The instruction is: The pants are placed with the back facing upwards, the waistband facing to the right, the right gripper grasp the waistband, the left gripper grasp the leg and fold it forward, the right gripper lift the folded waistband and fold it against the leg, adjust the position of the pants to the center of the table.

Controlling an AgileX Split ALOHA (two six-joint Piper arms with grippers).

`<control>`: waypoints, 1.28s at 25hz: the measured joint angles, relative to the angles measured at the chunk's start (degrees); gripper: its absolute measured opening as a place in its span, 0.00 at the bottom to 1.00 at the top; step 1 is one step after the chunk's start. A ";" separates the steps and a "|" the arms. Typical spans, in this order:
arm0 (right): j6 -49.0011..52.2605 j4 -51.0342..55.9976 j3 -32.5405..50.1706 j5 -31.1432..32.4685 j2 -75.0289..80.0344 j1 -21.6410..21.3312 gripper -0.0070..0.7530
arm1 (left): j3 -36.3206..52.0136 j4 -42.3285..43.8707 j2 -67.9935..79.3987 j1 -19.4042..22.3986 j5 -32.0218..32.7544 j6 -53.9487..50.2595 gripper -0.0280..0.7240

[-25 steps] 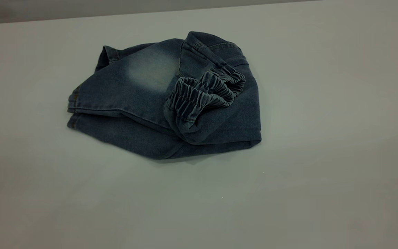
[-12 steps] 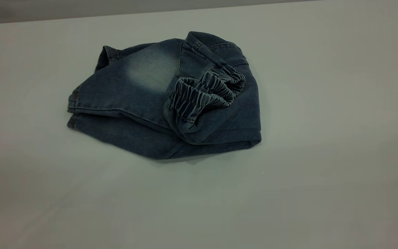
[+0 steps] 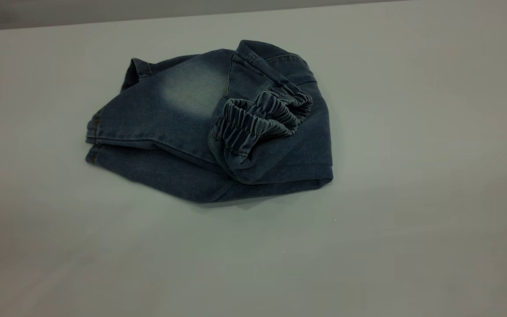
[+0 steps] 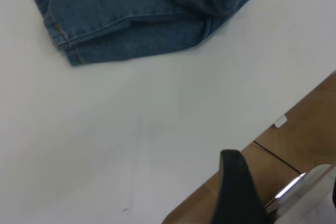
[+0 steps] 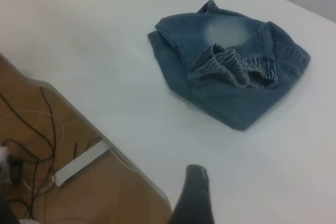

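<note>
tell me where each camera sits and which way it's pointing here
Exterior view: above the table, looking down at the folded pants; no arm shows.
Left wrist view: pulled back past the table edge, facing the pants; one dark fingertip shows.
Right wrist view: also off the table edge, facing the pants; one dark fingertip shows.
Shared: all three show the ruffled waistband folded on top.

The pants [image 3: 183,132], faded blue denim, lie folded in a compact bundle on the pale surface [image 3: 412,176], the ruffled waistband [image 3: 262,115] bunched on top.
</note>
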 joint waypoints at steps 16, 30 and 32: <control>0.03 0.44 0.00 0.05 0.00 -4.19 0.73 | -0.05 0.20 -13.93 10.46 0.31 -0.05 0.57; 0.14 0.55 0.00 0.05 0.00 -20.22 0.73 | -0.14 0.15 -15.24 24.65 0.42 -0.05 0.57; 0.07 0.55 0.00 0.05 0.00 -20.76 0.73 | -0.14 0.15 -15.24 24.65 0.42 -0.05 0.57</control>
